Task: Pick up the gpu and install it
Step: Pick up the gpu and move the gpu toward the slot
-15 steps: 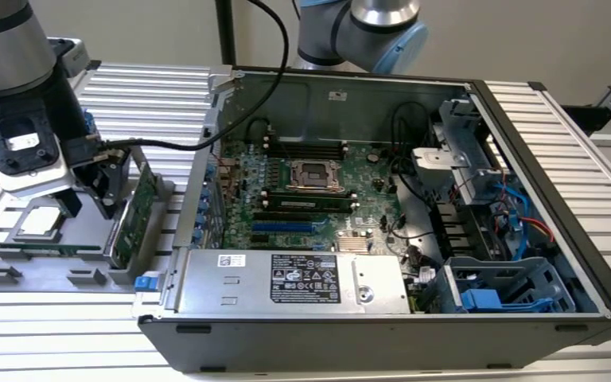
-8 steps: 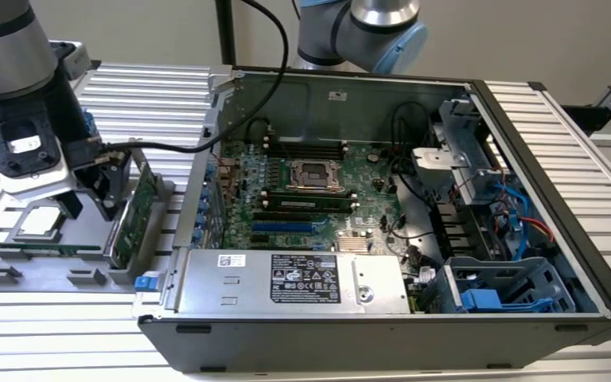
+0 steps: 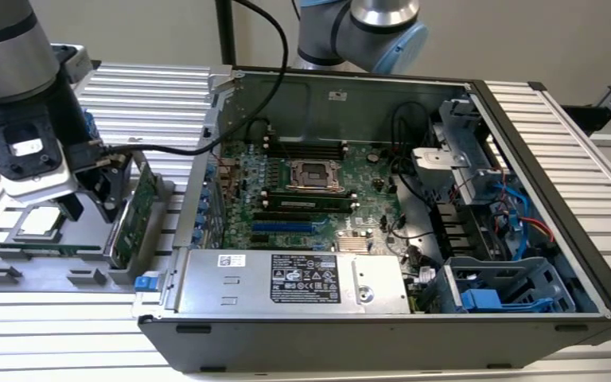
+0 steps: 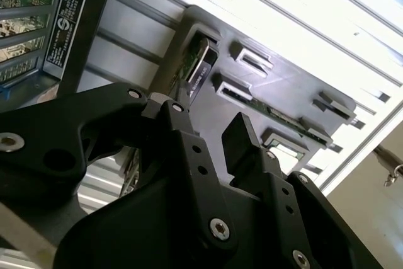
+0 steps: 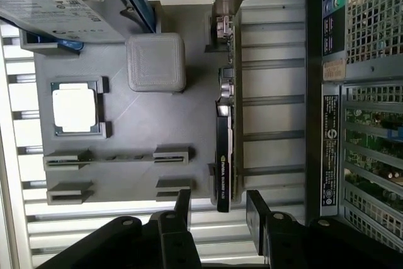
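While the gpu (image 5: 227,124) stands on its long edge in a slot of the grey fixture tray (image 5: 126,130), the claw (image 5: 220,198) hangs directly over it. Its two black fingers (image 5: 184,205) are spread apart and grip nothing. In the first wrist view the card's near end lines up with the gap between the fingers, one finger on either side; whether they touch it cannot be told. Its silver end bracket is at the end far from the claw.

To one side of the claw, and well apart from the card, a square processor chip (image 5: 75,108) lies flat in its pocket in the same tray. Beyond the chip, a hard drive (image 5: 56,4) in a blue caddy sits at the tray's far corner.

In the exterior view the claw (image 3: 91,208) is low over the tray, just beside the upright card. The tray rests on the ribbed metal tabletop (image 3: 146,87). Past the gpu, on the side of the claw away from the chip, the open computer case (image 3: 391,342) lies on its side with its green motherboard (image 3: 305,191) showing.
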Robot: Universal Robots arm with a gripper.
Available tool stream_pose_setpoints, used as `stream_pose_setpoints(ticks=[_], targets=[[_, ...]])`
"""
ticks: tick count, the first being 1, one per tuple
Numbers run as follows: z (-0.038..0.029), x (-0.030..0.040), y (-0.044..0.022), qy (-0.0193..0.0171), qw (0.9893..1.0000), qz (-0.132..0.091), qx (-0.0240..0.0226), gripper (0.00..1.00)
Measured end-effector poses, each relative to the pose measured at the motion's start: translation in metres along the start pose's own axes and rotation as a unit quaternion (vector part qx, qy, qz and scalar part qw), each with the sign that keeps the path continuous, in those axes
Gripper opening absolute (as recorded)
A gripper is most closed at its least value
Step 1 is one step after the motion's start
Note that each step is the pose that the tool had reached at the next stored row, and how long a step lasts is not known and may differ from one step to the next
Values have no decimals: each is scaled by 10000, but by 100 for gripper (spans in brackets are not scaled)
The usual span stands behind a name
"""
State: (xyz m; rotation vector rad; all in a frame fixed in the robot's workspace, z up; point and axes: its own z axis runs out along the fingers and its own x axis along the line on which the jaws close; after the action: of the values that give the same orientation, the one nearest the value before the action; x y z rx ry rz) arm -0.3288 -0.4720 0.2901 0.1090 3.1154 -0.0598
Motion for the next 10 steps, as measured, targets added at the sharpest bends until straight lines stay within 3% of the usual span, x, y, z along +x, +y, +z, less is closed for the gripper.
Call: stream_pose_setpoints(ticks=[10], targets=[[37,1,1,-2,10000,-1,26,100]])
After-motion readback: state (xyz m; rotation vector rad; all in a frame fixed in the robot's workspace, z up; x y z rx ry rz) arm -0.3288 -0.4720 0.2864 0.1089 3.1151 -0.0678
